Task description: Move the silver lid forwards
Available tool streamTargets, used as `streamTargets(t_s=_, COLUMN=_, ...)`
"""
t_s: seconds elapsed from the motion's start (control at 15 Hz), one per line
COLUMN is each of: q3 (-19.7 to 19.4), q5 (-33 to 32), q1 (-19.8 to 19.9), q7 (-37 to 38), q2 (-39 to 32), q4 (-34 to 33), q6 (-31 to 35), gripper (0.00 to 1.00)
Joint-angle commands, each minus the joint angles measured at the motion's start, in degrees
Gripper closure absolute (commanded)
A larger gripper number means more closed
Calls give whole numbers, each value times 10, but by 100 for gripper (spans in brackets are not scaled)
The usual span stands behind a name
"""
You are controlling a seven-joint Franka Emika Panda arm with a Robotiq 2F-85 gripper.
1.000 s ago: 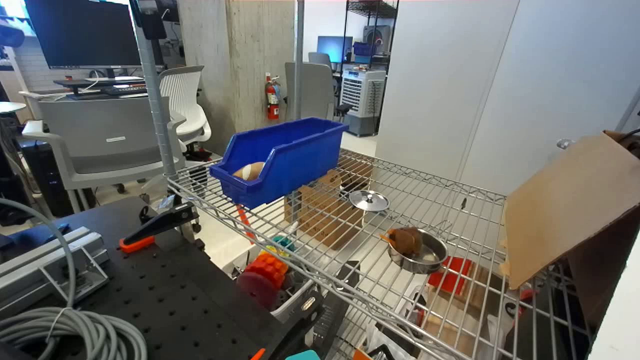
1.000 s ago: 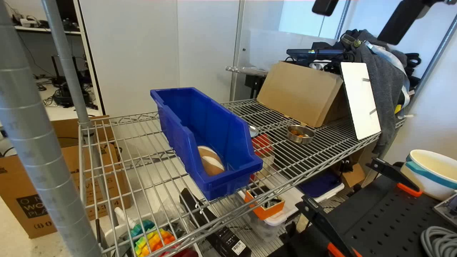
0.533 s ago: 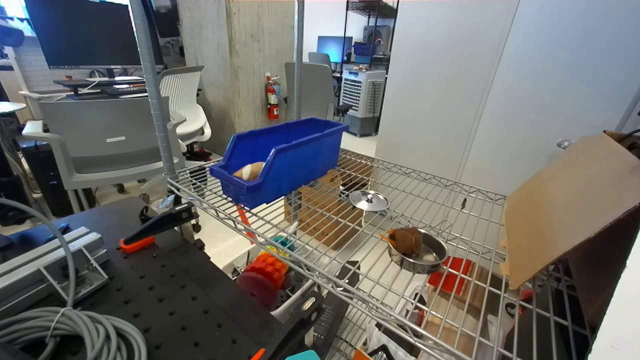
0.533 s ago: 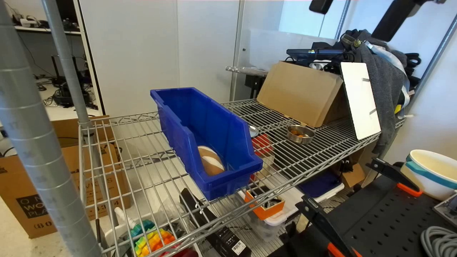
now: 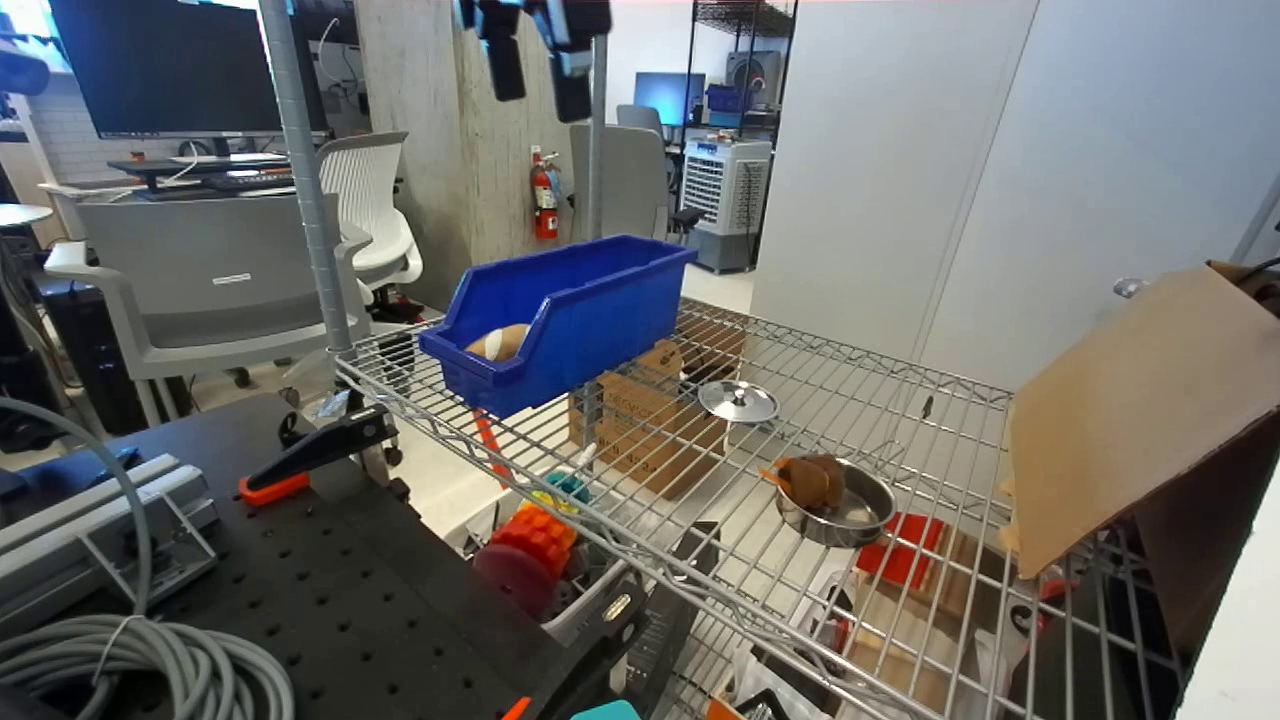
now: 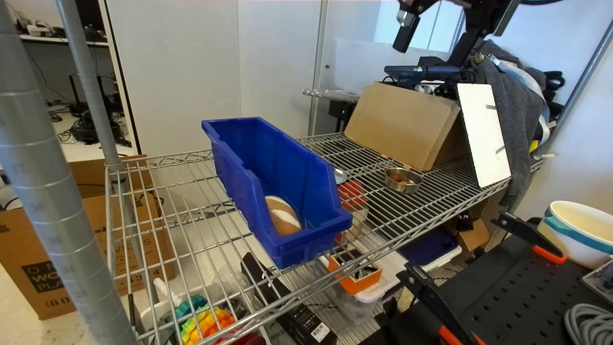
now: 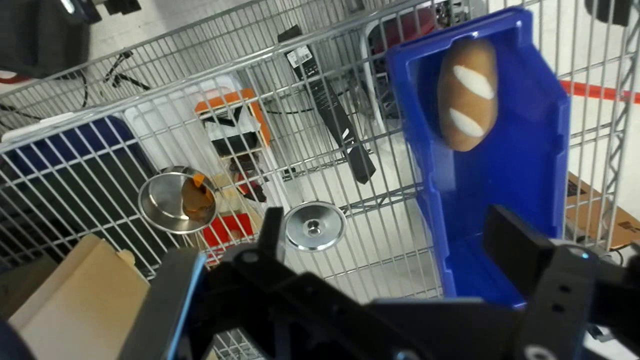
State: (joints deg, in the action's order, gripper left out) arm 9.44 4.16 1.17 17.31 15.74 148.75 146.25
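The silver lid (image 5: pixel 738 401) lies flat, knob up, on the wire shelf (image 5: pixel 880 385) between the blue bin and a metal pan. In an exterior view the lid (image 6: pixel 339 176) is partly hidden behind the bin. My gripper (image 5: pixel 541 100) is open and empty, high above the shelf; it also shows high up in an exterior view (image 6: pixel 429 53). In the wrist view the gripper (image 7: pixel 387 220) has its fingers wide apart, with the lid (image 7: pixel 304 231) just beside the left fingertip and the bin under the right one. It touches nothing.
The blue bin (image 5: pixel 620 310) holds a brown bread-like piece (image 7: pixel 467 95). A metal pan (image 5: pixel 870 520) with brown-orange things in it stands near the lid. A cardboard box (image 6: pixel 402 124) leans at the shelf's end. A shelf post (image 5: pixel 310 190) rises at the corner.
My gripper has come down into an exterior view at the top; in both exterior views it now shows its open fingers. The lid, bin and pan have not moved.
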Motion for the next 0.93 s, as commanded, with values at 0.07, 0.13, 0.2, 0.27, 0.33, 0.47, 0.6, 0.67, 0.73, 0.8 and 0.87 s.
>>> streamTargets(t_s=0.07, q3=-38, q5=-65, q1=17, q7=-27, q2=-164, q4=-124, q6=6, gripper=0)
streamTargets(t_s=0.13, q3=-46, q5=-76, q1=16, q7=-25, q2=-194, q4=-148, q6=1, gripper=0)
streamTargets(t_s=0.2, q3=-55, q5=-94, q1=14, q7=-15, q2=-226, q4=-174, q6=3, gripper=0)
streamTargets(t_s=0.27, q3=-64, q5=-104, q1=8, q7=-14, q2=-255, q4=-201, q6=-4, gripper=0)
streamTargets(t_s=0.33, q3=-73, q5=-111, q1=3, q7=-12, q2=-285, q4=-228, q6=-8, gripper=0)
streamTargets(t_s=0.47, q3=-90, q5=-122, q1=-9, q7=-3, q2=-339, q4=-277, q6=-9, gripper=0)
streamTargets(t_s=0.6, q3=-106, q5=-125, q1=-23, q7=0, q2=-389, q4=-319, q6=-6, gripper=0)
streamTargets(t_s=0.67, q3=-113, q5=-124, q1=-30, q7=0, q2=-412, q4=-338, q6=-7, gripper=0)
streamTargets(t_s=0.73, q3=-120, q5=-122, q1=-37, q7=2, q2=-437, q4=-359, q6=-8, gripper=0)
streamTargets(t_s=0.8, q3=-125, q5=-117, q1=-43, q7=3, q2=-462, q4=-382, q6=-14, gripper=0)
streamTargets(t_s=0.87, q3=-130, q5=-114, q1=-51, q7=7, q2=-488, q4=-406, q6=-21, gripper=0)
